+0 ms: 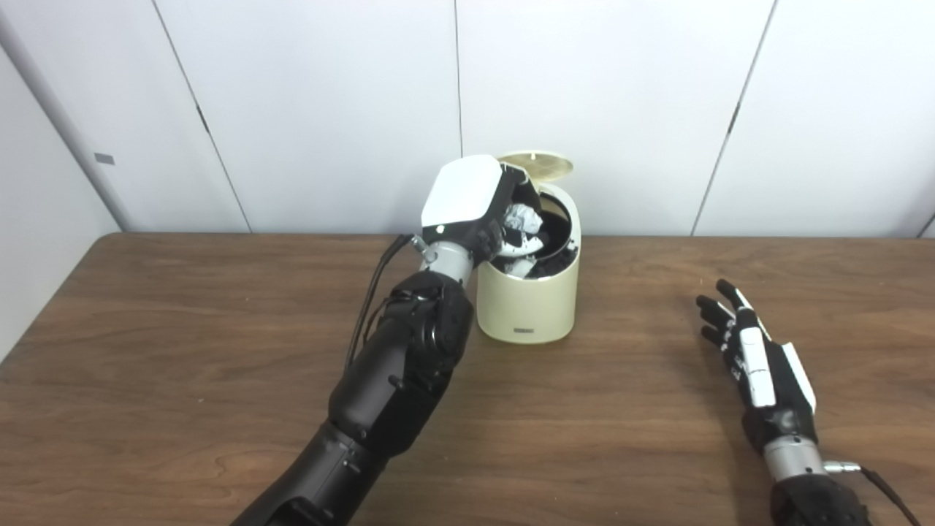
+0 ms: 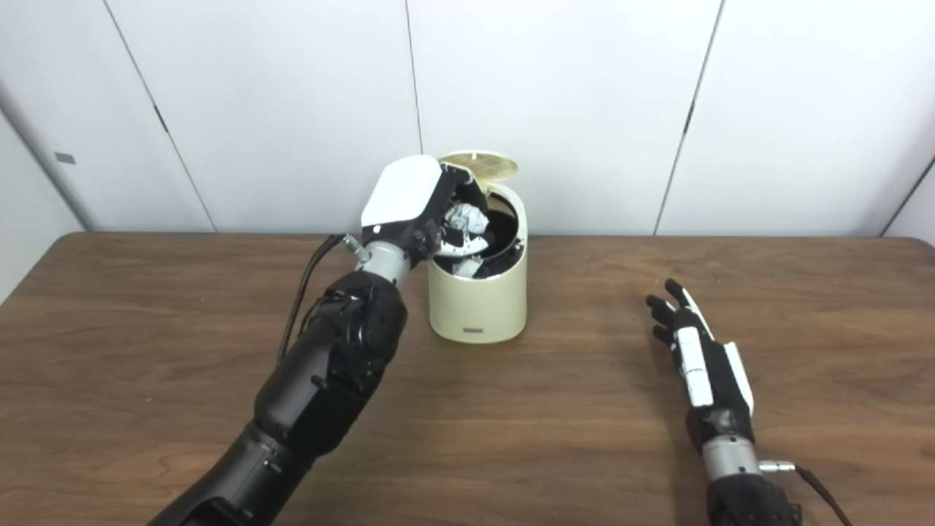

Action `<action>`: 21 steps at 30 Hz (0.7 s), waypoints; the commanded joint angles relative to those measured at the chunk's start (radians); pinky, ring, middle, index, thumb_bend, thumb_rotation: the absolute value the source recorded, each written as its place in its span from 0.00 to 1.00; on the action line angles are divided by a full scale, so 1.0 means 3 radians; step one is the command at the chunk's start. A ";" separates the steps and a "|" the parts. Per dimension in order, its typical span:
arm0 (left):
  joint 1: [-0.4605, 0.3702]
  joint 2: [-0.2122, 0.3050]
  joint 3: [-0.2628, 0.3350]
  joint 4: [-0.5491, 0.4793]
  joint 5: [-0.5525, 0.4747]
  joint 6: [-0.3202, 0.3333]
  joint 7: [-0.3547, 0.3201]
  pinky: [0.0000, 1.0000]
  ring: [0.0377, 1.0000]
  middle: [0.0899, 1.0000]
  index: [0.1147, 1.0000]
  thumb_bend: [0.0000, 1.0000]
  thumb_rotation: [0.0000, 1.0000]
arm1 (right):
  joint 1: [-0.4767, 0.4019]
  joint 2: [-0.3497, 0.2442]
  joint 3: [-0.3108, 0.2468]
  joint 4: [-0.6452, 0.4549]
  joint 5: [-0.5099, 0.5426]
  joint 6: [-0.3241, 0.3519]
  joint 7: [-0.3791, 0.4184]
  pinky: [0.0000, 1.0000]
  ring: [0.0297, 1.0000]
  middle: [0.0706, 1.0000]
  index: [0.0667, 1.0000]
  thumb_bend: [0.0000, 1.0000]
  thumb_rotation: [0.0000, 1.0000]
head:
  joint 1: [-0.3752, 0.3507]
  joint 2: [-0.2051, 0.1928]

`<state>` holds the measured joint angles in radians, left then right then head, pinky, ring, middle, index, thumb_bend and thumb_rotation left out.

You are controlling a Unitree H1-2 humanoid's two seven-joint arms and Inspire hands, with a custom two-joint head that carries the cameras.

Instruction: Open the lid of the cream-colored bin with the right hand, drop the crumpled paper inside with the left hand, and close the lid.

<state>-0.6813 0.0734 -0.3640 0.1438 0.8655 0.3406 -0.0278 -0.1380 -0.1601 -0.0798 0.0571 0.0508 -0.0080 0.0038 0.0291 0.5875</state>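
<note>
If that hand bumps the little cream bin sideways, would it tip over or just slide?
Probably slide. The cream bin looks squat, with a broad flat base on the smooth wooden table. It seems light, so even a small nudge from the left hand at its rim could shift it. The raised lid puts some weight at the back, so a backward tip seems the likelier kind.

Before you: one tabletop of dark brown wood-grain, running the full width of both views, its far edge set close to the wall. Behind it you have a wall of plain white panels divided by thin dark vertical seams, some slanted. At far left, a pale panel with a small grey tag; lighting even.
</note>
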 commanded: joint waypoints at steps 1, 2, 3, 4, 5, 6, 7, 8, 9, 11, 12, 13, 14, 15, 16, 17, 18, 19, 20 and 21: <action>-0.0161 0.0018 -0.0003 -0.0134 0.0047 -0.0011 0.0001 0.56 0.66 0.69 0.43 0.52 0.04 | -0.0026 -0.0026 -0.0001 -0.0010 -0.0008 -0.0004 0.0040 0.89 0.90 0.85 0.92 0.57 1.00 | 0.0002 0.0001; -0.0163 0.0017 -0.0004 -0.0128 0.0046 -0.0018 0.0009 0.56 0.66 0.69 0.43 0.52 0.04 | -0.0025 -0.0028 0.0000 -0.0010 -0.0011 -0.0001 0.0039 0.89 0.90 0.85 0.93 0.57 1.00 | 0.0002 0.0001; -0.0167 0.0017 -0.0004 -0.0117 0.0044 -0.0027 0.0019 0.56 0.66 0.69 0.43 0.52 0.04 | -0.0027 -0.0028 0.0000 -0.0005 -0.0009 -0.0001 0.0040 0.89 0.90 0.85 0.93 0.57 1.00 | 0.0000 0.0000; -0.0169 0.0017 -0.0004 -0.0108 0.0042 -0.0033 0.0027 0.57 0.66 0.69 0.43 0.52 0.04 | -0.0028 -0.0027 -0.0001 -0.0002 -0.0008 -0.0003 0.0040 0.89 0.90 0.85 0.93 0.57 1.00 | 0.0000 0.0000; -0.0171 0.0019 -0.0005 -0.0103 0.0039 -0.0041 0.0031 0.57 0.67 0.69 0.43 0.52 0.04 | -0.0030 -0.0028 0.0000 0.0003 -0.0007 -0.0011 0.0042 0.89 0.90 0.85 0.93 0.58 1.00 | -0.0002 0.0002; -0.0173 0.0022 -0.0006 -0.0101 0.0038 -0.0048 0.0035 0.57 0.67 0.70 0.43 0.52 0.04 | -0.0031 -0.0030 0.0002 0.0011 -0.0007 -0.0022 0.0045 0.89 0.90 0.85 0.93 0.58 1.00 | -0.0002 0.0001; -0.0173 0.0023 -0.0007 -0.0100 0.0037 -0.0051 0.0037 0.57 0.67 0.70 0.43 0.52 0.04 | -0.0032 -0.0031 0.0003 0.0017 -0.0007 -0.0029 0.0047 0.89 0.90 0.85 0.94 0.58 1.00 | -0.0002 0.0001; -0.0174 0.0023 -0.0007 -0.0102 0.0037 -0.0048 0.0036 0.57 0.67 0.70 0.43 0.52 0.04 | -0.0034 -0.0035 0.0006 0.0024 -0.0017 -0.0036 0.0046 0.89 0.90 0.85 0.94 0.58 1.00 | -0.0004 0.0001; -0.0174 0.0023 -0.0007 -0.0102 0.0038 -0.0045 0.0034 0.58 0.67 0.70 0.43 0.52 0.04 | -0.0036 -0.0037 0.0007 0.0032 -0.0015 -0.0045 0.0048 0.89 0.90 0.85 0.94 0.58 1.00 | -0.0004 0.0001; -0.0174 0.0024 -0.0009 -0.0111 0.0038 -0.0031 0.0016 0.58 0.67 0.70 0.54 0.82 0.01 | -0.0036 -0.0038 0.0009 0.0034 -0.0022 -0.0050 0.0044 0.89 0.91 0.85 0.94 0.58 1.00 | -0.0004 0.0001; -0.0173 0.0024 -0.0010 -0.0115 0.0037 -0.0029 0.0011 0.58 0.67 0.70 0.57 0.88 0.00 | -0.0037 -0.0038 0.0009 0.0038 -0.0023 -0.0056 0.0043 0.89 0.90 0.85 0.94 0.58 1.00 | -0.0004 0.0001; -0.0172 0.0024 -0.0010 -0.0112 0.0034 -0.0033 0.0015 0.58 0.68 0.70 0.58 0.90 0.00 | -0.0038 -0.0036 0.0005 0.0043 -0.0013 -0.0056 0.0044 0.89 0.90 0.85 0.94 0.58 1.00 | -0.0004 0.0001; -0.0172 0.0023 -0.0009 -0.0106 0.0035 -0.0038 0.0026 0.58 0.68 0.70 0.59 0.91 0.00 | -0.0041 -0.0031 -0.0001 0.0048 0.0002 -0.0054 0.0045 0.89 0.91 0.86 0.94 0.58 1.00 | -0.0004 0.0001; -0.0171 0.0024 -0.0011 -0.0101 0.0036 -0.0048 0.0036 0.57 0.67 0.70 0.59 0.92 0.00 | -0.0043 -0.0029 -0.0004 0.0055 0.0013 -0.0059 0.0049 0.90 0.91 0.86 0.94 0.58 1.00 | -0.0004 0.0001; -0.0170 0.0027 -0.0012 -0.0097 0.0034 -0.0060 0.0043 0.57 0.67 0.69 0.59 0.93 0.00 | -0.0044 -0.0030 -0.0004 0.0058 0.0014 -0.0060 0.0049 0.90 0.91 0.86 0.94 0.58 1.00 | -0.0004 0.0001; -0.0169 0.0029 -0.0016 -0.0100 0.0036 -0.0064 0.0044 0.57 0.67 0.69 0.59 0.93 0.00 | -0.0042 -0.0029 -0.0006 0.0052 0.0016 -0.0054 0.0047 0.90 0.91 0.86 0.94 0.58 1.00 | -0.0012 0.0008; -0.0168 0.0030 -0.0018 -0.0104 0.0037 -0.0067 0.0044 0.57 0.67 0.69 0.60 0.93 0.00 | -0.0043 -0.0028 -0.0010 0.0050 0.0028 -0.0049 0.0051 0.90 0.90 0.86 0.94 0.58 1.00 | -0.0012 0.0010; -0.0167 0.0031 -0.0020 -0.0106 0.0037 -0.0068 0.0044 0.57 0.66 0.69 0.60 0.93 0.00 | -0.0043 -0.0027 -0.0013 0.0049 0.0037 -0.0045 0.0053 0.90 0.91 0.86 0.95 0.57 1.00 | -0.0012 0.0010; -0.0167 0.0029 -0.0021 -0.0104 0.0037 -0.0070 0.0051 0.57 0.66 0.69 0.60 0.93 0.00 | -0.0041 -0.0033 -0.0008 0.0050 0.0021 -0.0052 0.0051 0.90 0.90 0.86 0.95 0.57 1.00 | -0.0012 0.0014; -0.0167 0.0026 -0.0021 -0.0099 0.0037 -0.0069 0.0058 0.57 0.66 0.69 0.60 0.93 0.00 | -0.0038 -0.0040 -0.0002 0.0049 0.0005 -0.0054 0.0050 0.89 0.90 0.86 0.95 0.58 1.00 | -0.0011 0.0015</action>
<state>-0.6814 0.0776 -0.3708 0.1412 0.8654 0.3396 -0.0259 -0.1402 -0.1620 -0.0801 0.0641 0.0558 -0.0195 0.0062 0.0245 0.5906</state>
